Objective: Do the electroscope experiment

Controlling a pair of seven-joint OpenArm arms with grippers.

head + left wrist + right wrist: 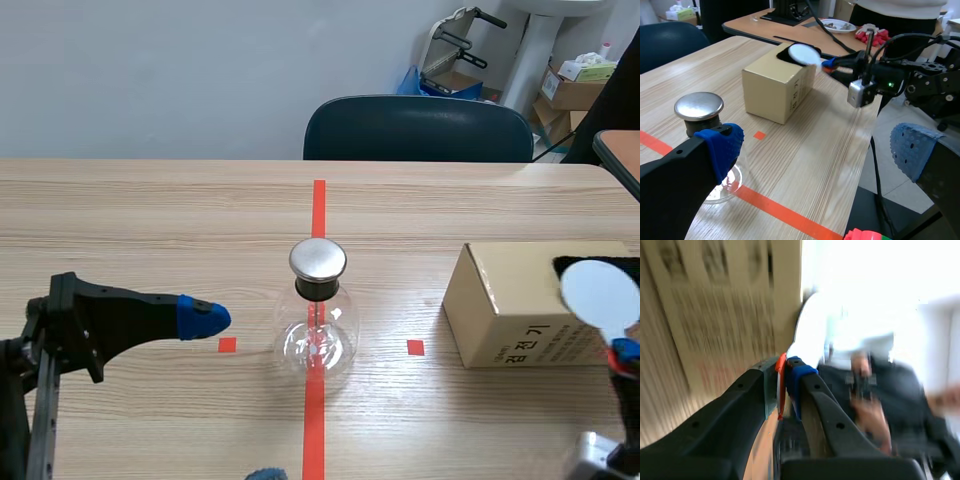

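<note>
Pale wooden table [150, 215] is carrying everything, and one orange-red tape line is running along its middle. On this line the electroscope [317, 335] is standing upright: a round flask of clear glass with a dark stopper and a flat metal cap [318, 259] on the top.

The left jaws are standing wide open at the flask's left side, well above the table. One blue pad [203, 317] is pointing toward the glass, near it but apart, with a small tape square lying between them. In the left wrist view the flask is showing just behind that same finger, not between the two fingers, so these jaws are holding nothing.

Further to the right a cardboard box [510, 310] with printed letters on its side is sitting on the table, well apart from the flask. The right jaws are gripping a thin red handle [781, 385], which is pressed between the pads and is carrying a white round disc [598, 292]. The disc is hanging over the right part of the box, in front of a dark furry cloth on its top, far from the metal cap.

Behind the far edge of the table a dark blue chair [418, 128] is standing.
</note>
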